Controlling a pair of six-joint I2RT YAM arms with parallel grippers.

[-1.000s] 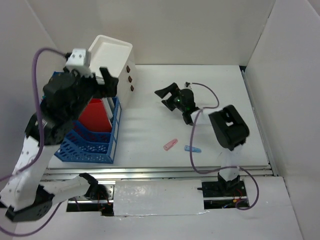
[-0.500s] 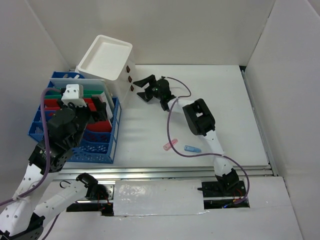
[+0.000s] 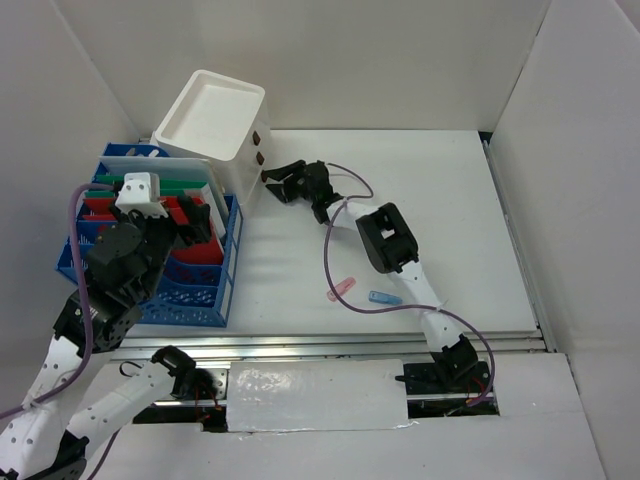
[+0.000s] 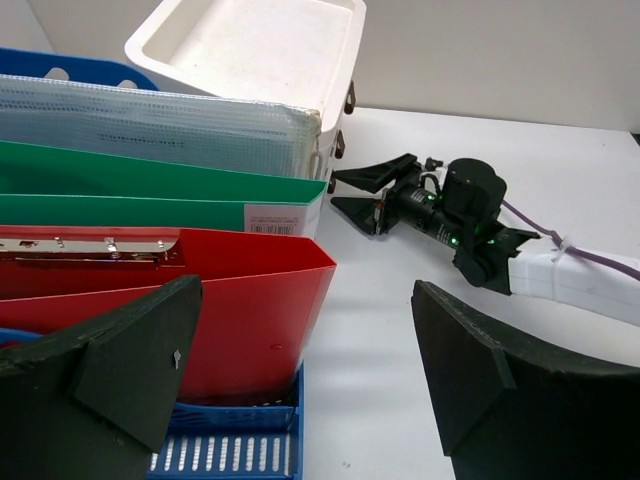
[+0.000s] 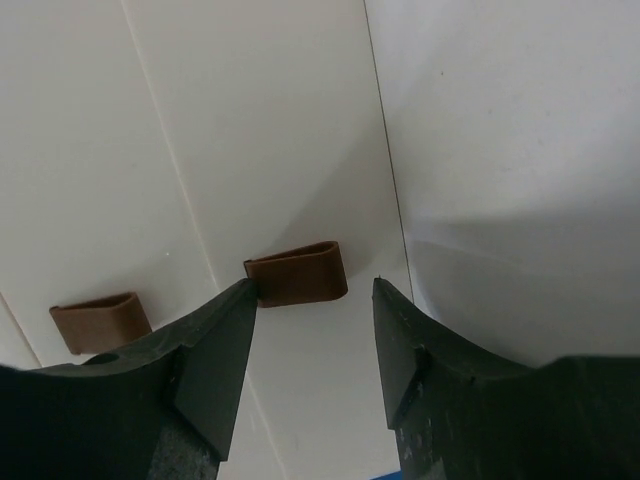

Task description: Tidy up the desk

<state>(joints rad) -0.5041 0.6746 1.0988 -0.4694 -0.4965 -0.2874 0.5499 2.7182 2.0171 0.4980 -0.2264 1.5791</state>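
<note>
The desk [image 3: 455, 200] is a white tabletop. At its back left stands a white open-top box [image 3: 212, 122] with brown knobs [image 3: 265, 177]. My right gripper [image 3: 274, 180] is stretched out to that box. In the right wrist view its jaws [image 5: 314, 292] stand open on either side of one brown knob [image 5: 297, 273], the left fingertip just at the knob's corner, and another knob [image 5: 98, 321] lies to the left. My left gripper [image 3: 188, 222] hangs wide open over the blue file rack [image 3: 205, 300], with nothing between its fingers [image 4: 130, 370].
The rack holds a red folder [image 4: 210, 310], a green folder [image 4: 150, 185] and a clear mesh folder [image 4: 150, 115]. A pink clip-like piece [image 3: 341, 289] and a small blue one [image 3: 384, 298] lie on the desk near the front rail [image 3: 330, 345]. White walls enclose the sides.
My right arm has reached left to the box's knobs and its jaws have narrowed. My left arm has pulled back and down from above the rack, uncovering the folders.
</note>
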